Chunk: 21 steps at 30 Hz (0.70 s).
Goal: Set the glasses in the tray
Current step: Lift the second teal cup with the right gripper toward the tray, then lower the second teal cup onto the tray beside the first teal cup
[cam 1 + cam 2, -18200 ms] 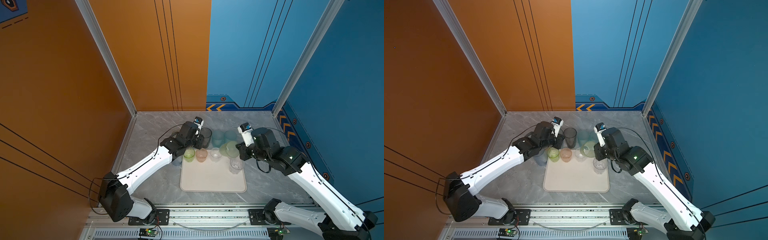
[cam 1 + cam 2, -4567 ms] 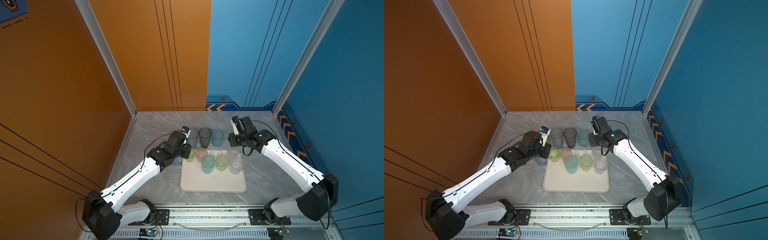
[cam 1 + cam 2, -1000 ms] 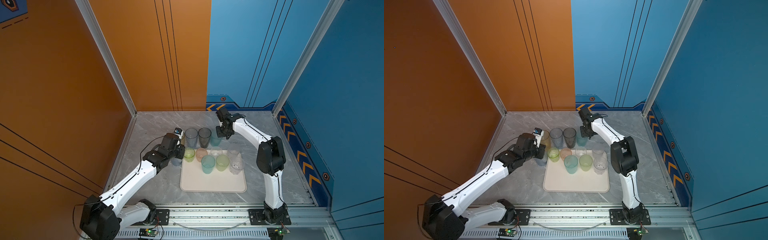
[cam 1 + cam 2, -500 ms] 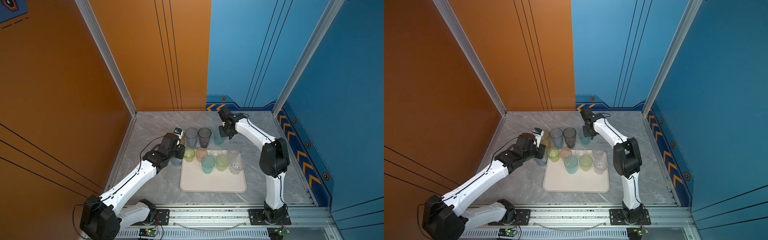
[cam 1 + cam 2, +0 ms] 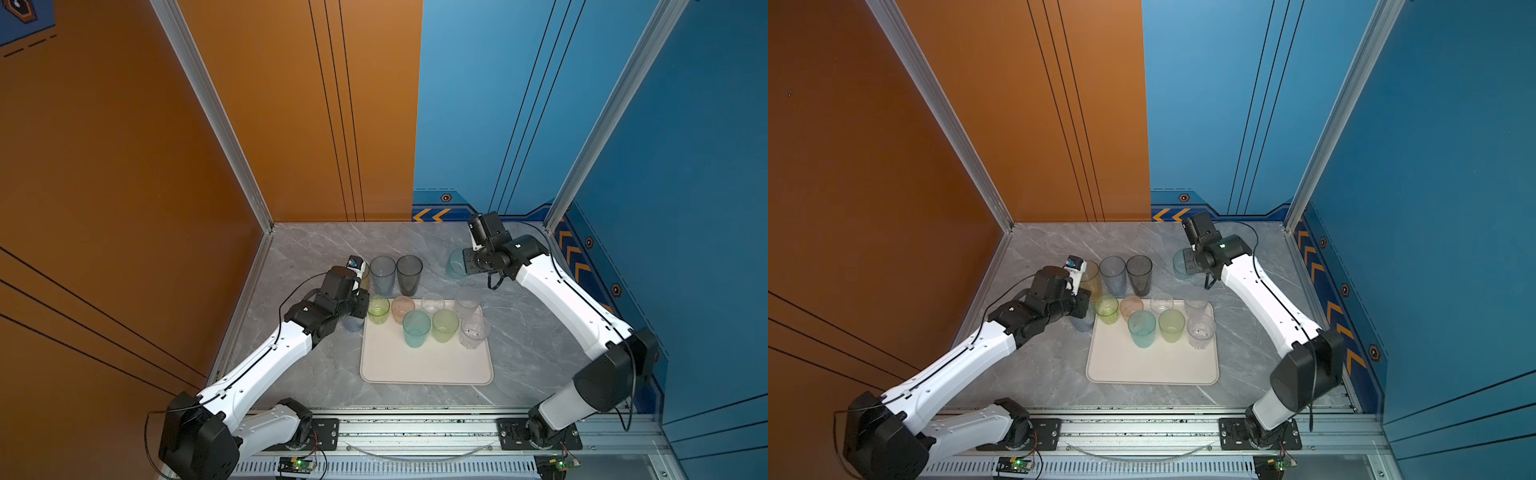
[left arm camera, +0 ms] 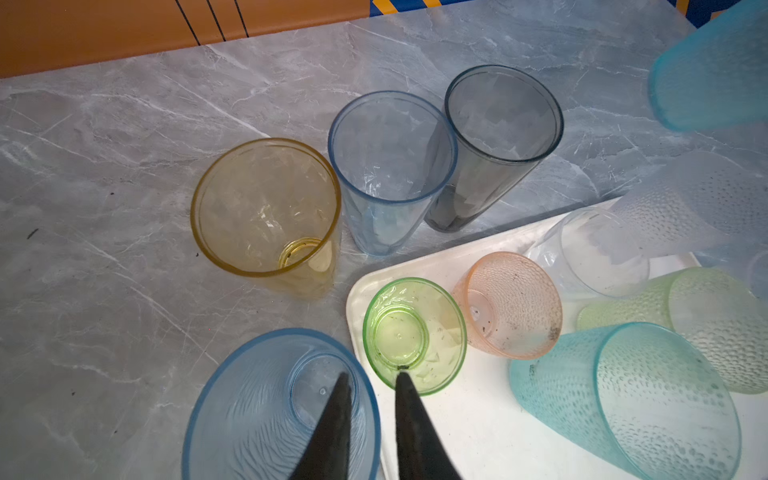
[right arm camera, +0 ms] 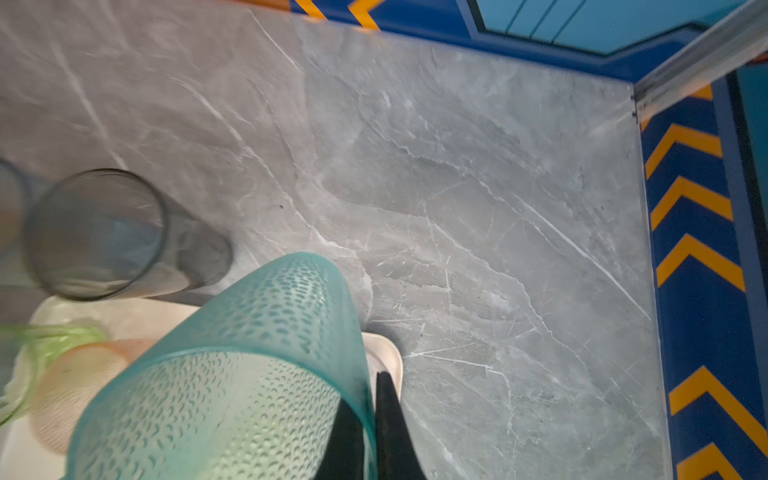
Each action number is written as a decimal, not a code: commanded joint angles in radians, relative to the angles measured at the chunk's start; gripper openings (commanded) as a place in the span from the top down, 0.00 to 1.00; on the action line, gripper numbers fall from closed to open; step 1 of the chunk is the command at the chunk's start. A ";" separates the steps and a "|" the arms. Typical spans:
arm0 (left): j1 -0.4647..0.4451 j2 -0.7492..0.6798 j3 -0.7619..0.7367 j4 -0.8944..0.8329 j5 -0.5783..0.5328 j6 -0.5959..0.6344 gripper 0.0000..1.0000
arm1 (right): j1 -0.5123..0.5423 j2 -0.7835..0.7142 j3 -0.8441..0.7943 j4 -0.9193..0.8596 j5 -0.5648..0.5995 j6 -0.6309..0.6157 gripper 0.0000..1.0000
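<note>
Grey marble desk (image 5: pixel 316 257), walled along its left, far and right edges. Cream tray (image 5: pixel 424 365) lies flat by the middle of the near edge, its sides square to the desk's. The near half of the tray is bare. A cluster of glasses (image 5: pixel 416 328) crowds its far edge, all upright, mouths up.

Just beyond the tray's far left corner, on the desk: yellow glass (image 6: pixel 266 208), tall blue glass (image 6: pixel 390 166), grey glass (image 6: pixel 503 124). They stand upright in a close row parallel to the far edge.

Right end effector (image 7: pixel 370 399) is clamped on the rim wall of a teal glass (image 7: pixel 249 353), one finger inside, one outside. The glass looks lifted beyond the tray's far right corner and tilted, base pointing away from the end effector. Bare desk lies beyond and to its right.

Left end effector (image 6: pixel 372 374) straddles the wall of another tall blue glass (image 6: pixel 257 407). This glass is upright on the desk, against the tray's left edge. The fingers do not pinch it.
</note>
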<state>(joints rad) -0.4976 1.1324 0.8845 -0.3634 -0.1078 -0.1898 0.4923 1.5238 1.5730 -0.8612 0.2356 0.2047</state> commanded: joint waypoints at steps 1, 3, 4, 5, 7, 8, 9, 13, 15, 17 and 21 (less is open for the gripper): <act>-0.001 -0.019 0.015 -0.028 0.007 -0.016 0.76 | 0.068 -0.088 -0.015 0.029 -0.026 -0.049 1.00; -0.002 -0.013 0.026 -0.034 0.028 -0.018 0.76 | 0.123 -0.121 -0.010 0.028 -0.037 -0.070 1.00; -0.002 -0.011 0.031 -0.032 0.036 -0.021 0.76 | 0.155 -0.132 -0.006 0.028 -0.046 -0.081 1.00; -0.003 -0.010 0.034 -0.032 0.043 -0.026 0.77 | 0.183 -0.136 -0.003 0.026 -0.050 -0.082 1.00; -0.007 -0.013 0.040 -0.029 0.052 -0.032 0.77 | 0.258 -0.129 0.009 0.017 -0.092 -0.099 1.00; -0.009 -0.015 0.040 -0.028 0.053 -0.033 0.77 | 0.288 -0.117 0.017 0.008 -0.103 -0.102 1.00; -0.013 -0.019 0.042 -0.028 0.053 -0.033 0.77 | 0.317 -0.103 0.021 0.003 -0.111 -0.108 1.00; -0.022 -0.047 0.043 -0.026 0.038 -0.033 0.77 | 0.419 -0.034 0.033 -0.002 -0.134 -0.146 1.00; -0.025 -0.068 0.038 -0.023 0.023 -0.034 0.77 | 0.445 0.004 0.040 -0.001 -0.149 -0.148 1.00; -0.027 -0.092 0.031 -0.022 -0.001 -0.034 0.77 | 0.468 0.041 0.051 -0.005 -0.155 -0.154 1.00; -0.026 -0.136 0.017 -0.028 -0.033 -0.030 0.76 | 0.500 0.109 0.085 -0.017 -0.174 -0.167 1.00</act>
<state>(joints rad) -0.5182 1.0248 0.8982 -0.3706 -0.1017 -0.2111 0.9768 1.6161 1.6024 -0.8555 0.0895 0.0624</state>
